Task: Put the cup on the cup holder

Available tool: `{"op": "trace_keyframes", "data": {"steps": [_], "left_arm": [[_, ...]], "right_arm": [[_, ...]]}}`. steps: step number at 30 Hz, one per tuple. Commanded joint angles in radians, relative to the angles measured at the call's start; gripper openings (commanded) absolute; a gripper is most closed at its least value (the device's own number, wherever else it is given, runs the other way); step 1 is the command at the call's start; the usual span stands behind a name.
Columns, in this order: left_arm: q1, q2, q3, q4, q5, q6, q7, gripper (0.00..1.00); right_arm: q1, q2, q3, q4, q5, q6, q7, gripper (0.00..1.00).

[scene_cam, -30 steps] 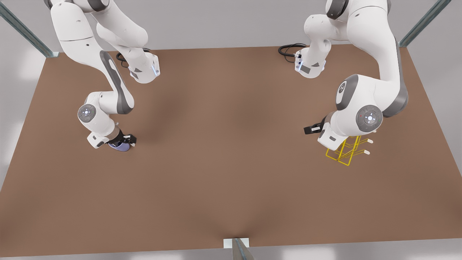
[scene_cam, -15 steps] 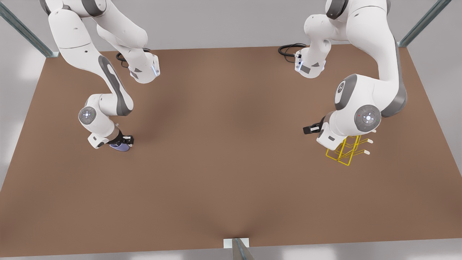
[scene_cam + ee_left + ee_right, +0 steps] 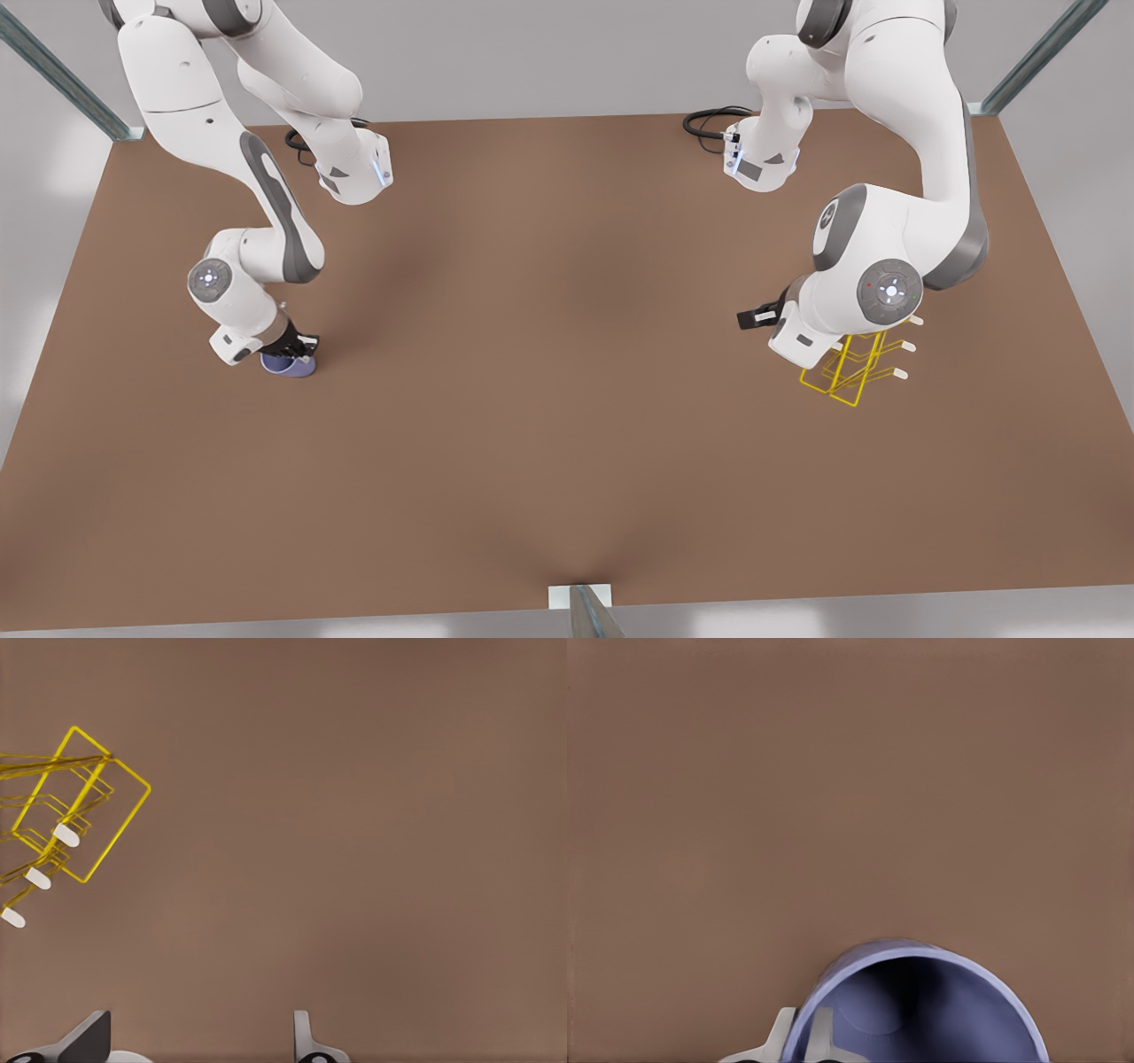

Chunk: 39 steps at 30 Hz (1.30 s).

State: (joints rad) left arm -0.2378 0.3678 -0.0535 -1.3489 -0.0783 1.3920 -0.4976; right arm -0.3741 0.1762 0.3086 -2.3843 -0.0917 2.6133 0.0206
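Observation:
The lavender-blue cup (image 3: 289, 365) is on the brown table at the front view's left. My right gripper (image 3: 299, 346) is right over it, shut on the cup wall (image 3: 921, 992), with one fingertip (image 3: 780, 1034) outside the rim and the other inside. The yellow wire cup holder (image 3: 852, 368) with white-tipped pegs stands at the front view's right, partly hidden behind my left arm. My left gripper (image 3: 755, 317) hovers beside the cup holder (image 3: 75, 806), open (image 3: 199, 1041), with nothing between its fingers.
The brown table (image 3: 549, 372) stretches wide between the two arms. Both arm bases (image 3: 354, 173) and black cables (image 3: 709, 120) sit at its far edge. Metal frame posts (image 3: 53, 75) stand at the back corners.
My right gripper and the cup have shifted slightly toward the front view's left. My left arm has also moved a little toward the front view's left, beside the cup holder.

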Motion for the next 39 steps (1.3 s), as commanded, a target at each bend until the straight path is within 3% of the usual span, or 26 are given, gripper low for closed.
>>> {"op": "trace_keyframes", "data": {"steps": [1, 4, 11, 19, 23, 27, 30, 34, 35, 39], "left_arm": [[0.0, -0.001, 0.0, 0.001, 0.002, -0.001, -0.021, 1.0], [0.0, -0.001, 0.0, -0.001, 0.0, -0.001, -0.022, 1.0], [0.0, -0.001, 0.0, -0.001, 0.002, -0.001, -0.022, 1.0], [-0.005, 0.0, 0.0, -0.001, 0.0, -0.001, -0.03, 1.0], [-0.006, 0.002, 0.0, 0.001, 0.0, -0.001, -0.033, 1.0], [-0.025, 0.04, -0.002, 0.025, -0.06, 0.013, -0.055, 1.0], [-0.038, 0.054, -0.003, 0.036, -0.067, 0.088, -0.153, 1.0], [-0.098, 0.094, 0.004, 0.045, -0.075, 0.197, -0.349, 1.0], [-0.112, 0.099, 0.001, 0.056, -0.035, 0.193, -0.369, 1.0], [-0.112, 0.102, 0.001, 0.062, -0.04, 0.179, -0.392, 1.0]], "right_arm": [[0.003, -0.018, 0.006, 0.056, -0.005, -0.182, 0.019, 0.21], [0.017, -0.014, 0.018, 0.223, 0.004, -0.387, 0.03, 0.21], [0.139, 0.098, 0.038, 0.508, 0.02, -0.593, 0.15, 0.21], [0.46, 0.223, -0.011, 0.697, 0.075, -0.607, 0.435, 0.21], [0.509, 0.359, 0.0, 0.91, 0.113, -0.658, 0.499, 0.21], [0.506, 0.443, 0.04, 0.949, 0.24, -0.509, 0.483, 0.21], [0.498, 0.532, 0.13, 0.965, 0.366, -0.305, 0.493, 0.21], [0.408, 0.695, 0.345, 1.004, 0.374, -0.108, 0.452, 0.21], [0.34, 0.759, 0.449, 1.005, 0.372, -0.095, 0.412, 0.21], [0.339, 0.87, 0.547, 1.048, 0.371, -0.044, 0.387, 0.21]]}}
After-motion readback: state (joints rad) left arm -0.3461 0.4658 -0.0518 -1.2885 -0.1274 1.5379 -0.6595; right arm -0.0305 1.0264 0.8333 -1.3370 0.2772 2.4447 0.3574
